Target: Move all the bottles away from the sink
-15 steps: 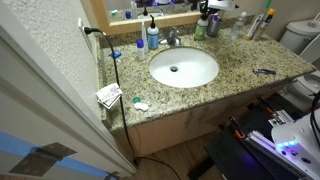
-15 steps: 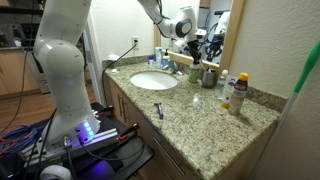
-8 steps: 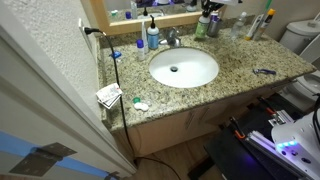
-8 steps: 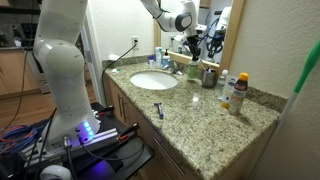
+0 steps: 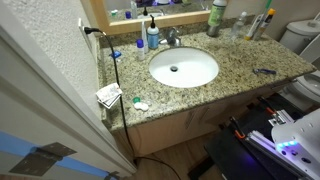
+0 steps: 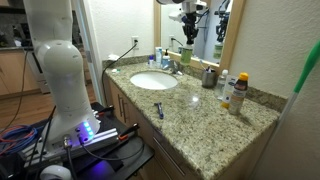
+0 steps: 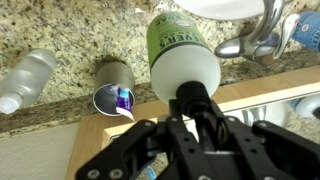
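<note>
My gripper (image 7: 190, 112) is shut on the dark cap of the green bottle (image 7: 180, 45), which hangs cap-up in the air above the counter's back edge. Both exterior views show this bottle (image 5: 217, 14) (image 6: 187, 53) lifted clear of the granite in front of the mirror. The white oval sink (image 5: 184, 68) (image 6: 153, 81) lies lower left of it, with the chrome faucet (image 5: 172, 38) (image 7: 255, 40) behind the basin. A blue bottle (image 5: 152, 38) (image 6: 162, 57) stands on the counter to the left of the faucet.
A grey metallic cup (image 7: 115, 88) (image 6: 209, 77) stands below the lifted bottle by the wall. A clear bottle (image 7: 25, 78) stands beside it. More containers (image 6: 238, 92) stand farther along the counter, and a razor (image 5: 264, 71) lies near its front edge. A folded packet (image 5: 108, 95) sits at the left corner.
The gripper has risen with the green bottle, which has left the counter beside the cup and now hangs high in front of the mirror.
</note>
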